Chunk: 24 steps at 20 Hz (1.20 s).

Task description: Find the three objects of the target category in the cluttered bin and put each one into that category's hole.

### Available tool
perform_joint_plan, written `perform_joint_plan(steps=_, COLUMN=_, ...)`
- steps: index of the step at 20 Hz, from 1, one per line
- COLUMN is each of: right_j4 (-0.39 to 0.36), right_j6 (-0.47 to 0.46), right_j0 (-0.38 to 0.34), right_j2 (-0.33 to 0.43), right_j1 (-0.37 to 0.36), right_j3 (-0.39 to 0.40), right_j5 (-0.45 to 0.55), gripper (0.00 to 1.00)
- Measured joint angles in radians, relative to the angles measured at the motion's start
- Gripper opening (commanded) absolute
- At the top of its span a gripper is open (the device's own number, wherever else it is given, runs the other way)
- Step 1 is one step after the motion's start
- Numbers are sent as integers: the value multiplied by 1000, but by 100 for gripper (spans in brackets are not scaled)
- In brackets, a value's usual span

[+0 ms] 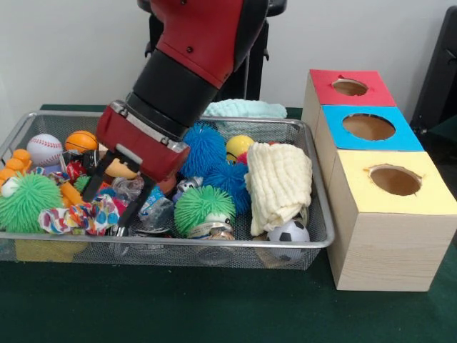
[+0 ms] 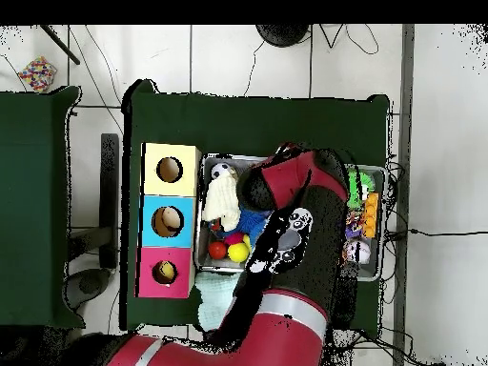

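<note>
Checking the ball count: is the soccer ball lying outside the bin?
No. In the front view the soccer ball sits inside the bin, in its near corner beside the cream cloth.

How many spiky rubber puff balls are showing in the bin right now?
4: green puff at one end, green puff at the front-middle, two blue puffs behind it. Others may be hidden under the arm.

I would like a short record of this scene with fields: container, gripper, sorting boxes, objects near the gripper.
container: wire mesh bin full of toys
gripper: black two-finger gripper, open, held above the bin's clutter
sorting boxes: wooden block with red hole, blue hole, yellow hole
objects near the gripper: green spiky ball, multicoloured knotted cloth toy, clear plastic wrapper with a blue label
</note>
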Motion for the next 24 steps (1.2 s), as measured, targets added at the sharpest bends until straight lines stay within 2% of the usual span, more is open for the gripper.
perform_joint_plan(steps=9, right_j4=0, right_j6=0, right_j0=-115, right_j2=31, right_j1=23, right_j3=-43, right_j5=6, gripper=100)
perform_joint_plan(steps=13, right_j4=3, right_j6=0, right_j0=-174, right_j2=79, right_j1=33, right_j3=-56, right_j5=30, gripper=100)
perform_joint_plan(steps=17, right_j4=21, right_j6=0, right_j0=-241, right_j2=155, right_j1=53, right_j3=-65, right_j5=115, gripper=100)
perform_joint_plan(steps=24, right_j4=54, right_j6=0, right_j0=-288, right_j2=234, right_j1=57, right_j3=-80, right_j5=214, gripper=100)
